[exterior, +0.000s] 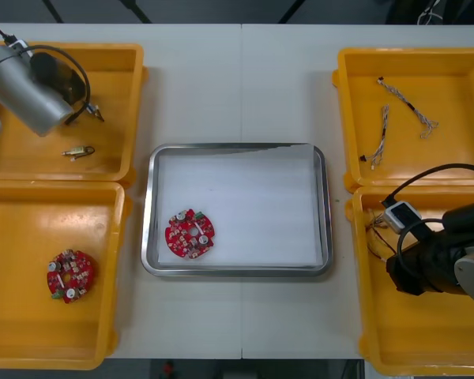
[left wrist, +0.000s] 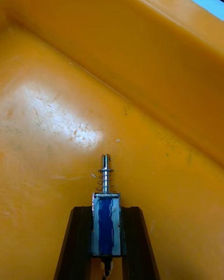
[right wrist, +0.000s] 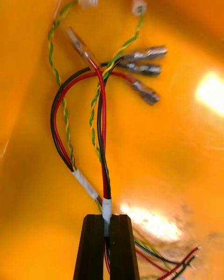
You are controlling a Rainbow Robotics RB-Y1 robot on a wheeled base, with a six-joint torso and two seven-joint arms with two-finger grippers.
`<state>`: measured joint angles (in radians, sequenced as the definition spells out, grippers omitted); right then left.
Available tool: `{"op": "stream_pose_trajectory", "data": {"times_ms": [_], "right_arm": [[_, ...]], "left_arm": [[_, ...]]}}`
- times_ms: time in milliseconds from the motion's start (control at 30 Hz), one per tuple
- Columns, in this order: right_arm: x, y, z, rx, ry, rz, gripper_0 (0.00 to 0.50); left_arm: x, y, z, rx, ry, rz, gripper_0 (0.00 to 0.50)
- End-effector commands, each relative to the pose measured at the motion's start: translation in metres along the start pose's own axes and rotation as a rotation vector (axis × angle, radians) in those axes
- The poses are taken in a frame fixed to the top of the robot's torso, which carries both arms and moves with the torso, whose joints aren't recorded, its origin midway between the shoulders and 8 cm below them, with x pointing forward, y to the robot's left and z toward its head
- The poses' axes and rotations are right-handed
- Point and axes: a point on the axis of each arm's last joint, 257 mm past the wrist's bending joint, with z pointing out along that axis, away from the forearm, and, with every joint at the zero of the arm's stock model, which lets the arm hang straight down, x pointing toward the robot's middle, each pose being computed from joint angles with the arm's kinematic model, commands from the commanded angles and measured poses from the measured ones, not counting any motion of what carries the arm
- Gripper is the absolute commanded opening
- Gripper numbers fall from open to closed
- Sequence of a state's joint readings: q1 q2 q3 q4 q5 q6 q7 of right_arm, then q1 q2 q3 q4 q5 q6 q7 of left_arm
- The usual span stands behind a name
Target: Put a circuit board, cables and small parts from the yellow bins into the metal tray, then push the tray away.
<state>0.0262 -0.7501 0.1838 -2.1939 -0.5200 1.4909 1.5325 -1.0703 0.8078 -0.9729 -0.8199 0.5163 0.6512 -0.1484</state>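
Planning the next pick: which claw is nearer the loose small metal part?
Left. The left claw shares a bin with the small metal part; the right claw is beyond the tray.

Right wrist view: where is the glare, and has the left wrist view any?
Right wrist view: two bright patches on the bin, one by the right gripper holding the cables; left wrist view: sheen beyond the small metal part in the left gripper.

**Tray holds one board; cable and part gripped**

Metal tray [exterior: 148,213], white inside, holds one round red circuit board [exterior: 189,233], flat in its near-left corner. A second board [exterior: 69,275] lies in the near left bin [exterior: 8,237]. The red-and-black cable bundle [right wrist: 102,121] is pinched in the right gripper [right wrist: 107,220]. A blue-bodied small metal part [left wrist: 106,224] is clamped in the left gripper [left wrist: 106,209]. Two twisted cables [exterior: 407,106] lie in the far right bin [exterior: 458,63].
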Motion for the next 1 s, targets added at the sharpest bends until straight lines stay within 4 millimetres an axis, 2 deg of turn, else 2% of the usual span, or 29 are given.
{"op": "stream_pose_trajectory", "data": {"times_ms": [33,333,633,867,1000], "right_arm": [[-0.020,-0.010,-0.035,0.032,-0.060,-0.048,0.000],[-0.029,-0.011,-0.072,0.003,-0.087,-0.060,0.000],[-0.039,-0.009,-0.120,-0.008,-0.064,-0.152,0.000],[-0.091,0.006,-0.156,-0.036,-0.200,-0.251,0.000],[-0.106,0.012,-0.169,-0.053,-0.236,-0.292,0.000]], "left_arm": [[-0.050,-0.007,-0.018,0.029,-0.021,0.153,0.000],[-0.063,-0.004,-0.041,0.049,0.067,0.196,0.000],[-0.069,-0.004,-0.080,0.049,0.206,0.229,0.000],[-0.070,-0.003,-0.111,0.042,0.301,0.269,0.000],[-0.068,-0.005,-0.124,0.036,0.329,0.295,0.000]]}}
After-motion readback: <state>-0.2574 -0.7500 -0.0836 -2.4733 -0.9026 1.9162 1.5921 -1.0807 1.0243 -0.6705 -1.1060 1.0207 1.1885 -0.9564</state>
